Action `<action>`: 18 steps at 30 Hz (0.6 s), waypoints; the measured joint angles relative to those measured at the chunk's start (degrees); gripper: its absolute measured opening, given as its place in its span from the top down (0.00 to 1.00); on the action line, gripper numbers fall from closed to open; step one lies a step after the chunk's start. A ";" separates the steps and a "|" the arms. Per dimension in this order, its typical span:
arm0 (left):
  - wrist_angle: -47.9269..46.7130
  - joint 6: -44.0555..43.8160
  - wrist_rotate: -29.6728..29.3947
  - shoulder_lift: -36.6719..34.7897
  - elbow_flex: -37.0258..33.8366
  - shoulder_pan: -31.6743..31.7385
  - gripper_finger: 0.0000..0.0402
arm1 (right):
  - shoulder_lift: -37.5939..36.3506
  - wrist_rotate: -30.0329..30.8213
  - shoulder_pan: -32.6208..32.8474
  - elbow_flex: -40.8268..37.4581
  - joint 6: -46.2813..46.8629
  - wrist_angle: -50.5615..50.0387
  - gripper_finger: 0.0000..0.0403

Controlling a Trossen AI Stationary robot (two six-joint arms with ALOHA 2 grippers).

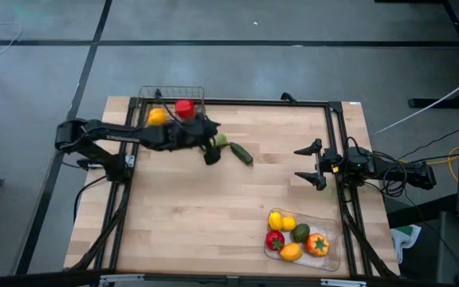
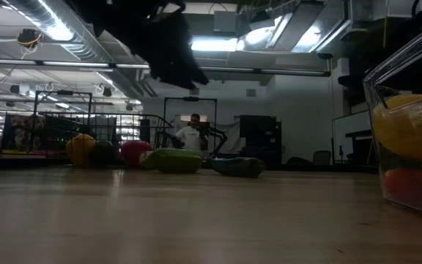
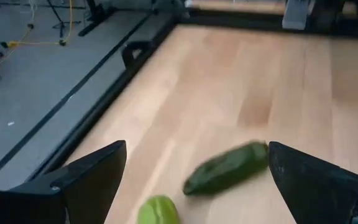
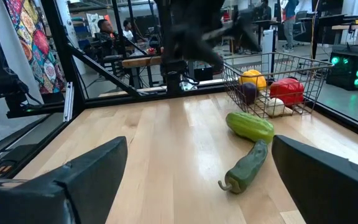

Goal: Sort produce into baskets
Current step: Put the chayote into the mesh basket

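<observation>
A square dark wire-mesh basket [image 1: 171,102] of thin open grid is seen at the far edge of the pale wooden bench [image 1: 213,207], whose planked top shows a smooth, lightly grained surface framed by black metal rails. Inside the mesh basket, a round yellow-orange fruit [image 1: 157,116], a blocky red pepper [image 1: 185,108], a dark purple piece [image 4: 248,92] and a small white piece [image 4: 275,106] are held. Just outside it on the bench, a plump light green oval vegetable [image 4: 250,126] and a long, dark green curved pepper with a stem [image 4: 246,166] are laid close together, touching or nearly so.

Near the front right corner, a clear see-through plastic rectangular tray with rounded corners [image 1: 331,253] is placed; glossy yellow, red, green and orange produce [image 1: 295,235] is gathered in it.

The left gripper [image 1: 212,151] is held above the two green vegetables, its flat dark fingers spread wide, with nothing gripped. The right gripper [image 1: 311,165] is kept at the right side of the bench, well apart from the produce, its fingers likewise spread wide and empty.

Around the bench a grey floor with dark seams is seen. Beyond it a workshop room is shown, with ceiling ducts, strip lights, black frames and a person [image 2: 190,136] in a white top at a distance.
</observation>
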 joint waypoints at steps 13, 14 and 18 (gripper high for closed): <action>-22.40 -2.23 -4.23 15.63 11.51 -1.35 0.04 | 0.02 0.00 0.00 0.00 0.00 0.01 0.01; -22.50 -2.24 -4.23 16.79 11.74 -1.07 0.04 | 0.01 0.00 0.00 0.00 0.00 0.02 0.01; -22.52 -2.44 -5.27 20.52 11.99 0.48 0.04 | 0.01 0.00 0.02 0.00 0.00 -0.01 0.01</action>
